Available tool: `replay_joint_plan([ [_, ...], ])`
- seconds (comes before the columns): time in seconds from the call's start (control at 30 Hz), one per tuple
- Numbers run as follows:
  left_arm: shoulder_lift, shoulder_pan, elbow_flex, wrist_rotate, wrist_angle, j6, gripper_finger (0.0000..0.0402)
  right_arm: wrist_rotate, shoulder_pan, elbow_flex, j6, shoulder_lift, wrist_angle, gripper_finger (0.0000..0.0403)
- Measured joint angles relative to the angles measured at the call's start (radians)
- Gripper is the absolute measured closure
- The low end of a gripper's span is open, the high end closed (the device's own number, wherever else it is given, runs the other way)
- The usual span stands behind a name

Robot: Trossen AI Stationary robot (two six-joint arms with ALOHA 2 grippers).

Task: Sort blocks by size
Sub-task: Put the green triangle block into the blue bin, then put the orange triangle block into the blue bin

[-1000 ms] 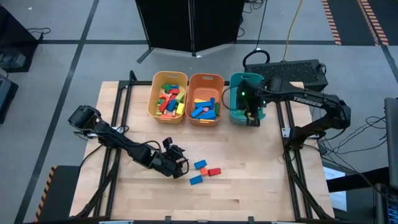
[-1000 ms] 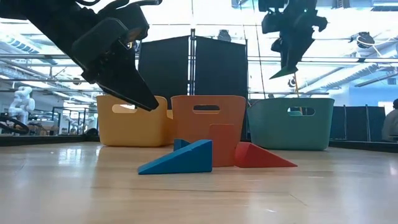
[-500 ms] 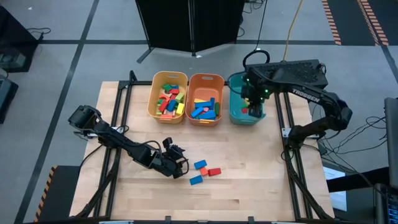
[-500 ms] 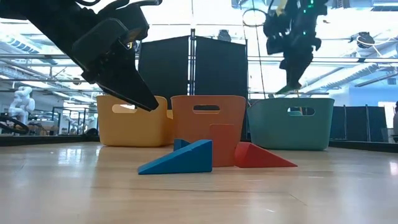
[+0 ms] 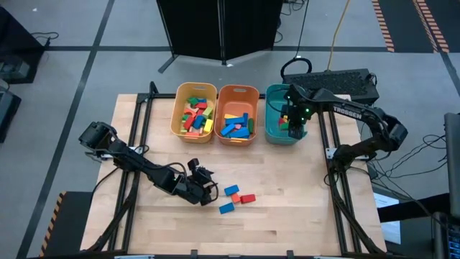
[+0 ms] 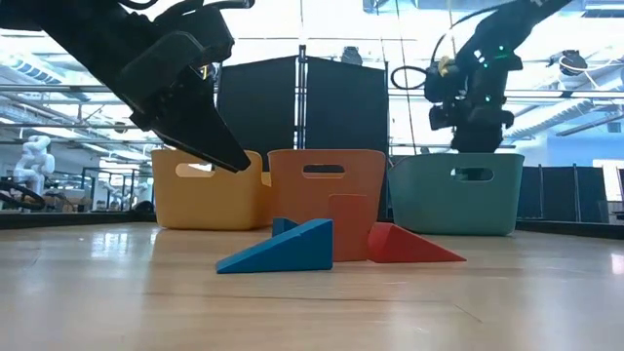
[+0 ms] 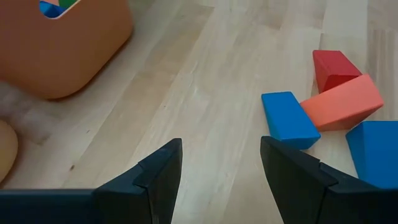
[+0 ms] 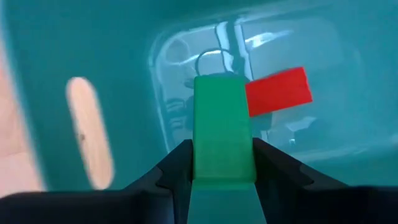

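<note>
One green block between right gripper fingers, over teal bin.

Four blocks lie before three bins on table.

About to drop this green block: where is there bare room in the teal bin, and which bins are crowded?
The teal bin floor is bare except a red block; the right gripper holds the green block over it. The yellow bin and orange bin are crowded.
</note>
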Motion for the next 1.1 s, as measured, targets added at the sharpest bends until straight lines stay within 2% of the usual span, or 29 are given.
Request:
replay_joint_plan([
  [0.27, 0.0, 0.011, 0.0, 0.0, 0.009, 0.0, 0.0183, 0.001, -0.046, -0.028, 0.034, 0.033, 0.041, 0.027],
  [0.6, 0.0, 0.011, 0.0, 0.001, 0.025, 0.003, 0.0183, 0.002, -0.052, -0.028, 0.074, 0.225, 0.158, 0.0268],
  [0.8, 0.0, 0.011, 0.0, 0.001, 0.024, 0.024, 0.0183, 0.002, -0.063, -0.028, 0.064, 0.278, 0.165, 0.0267],
  [0.93, 0.0, 0.011, 0.0, 0.001, 0.024, 0.024, 0.0183, 0.004, -0.063, -0.028, 0.054, 0.273, 0.18, 0.025],
  [1.1, 0.0, 0.011, 0.0, 0.001, 0.024, 0.026, 0.0183, 0.01, -0.063, -0.028, 0.055, 0.24, 0.178, 0.0207],
])
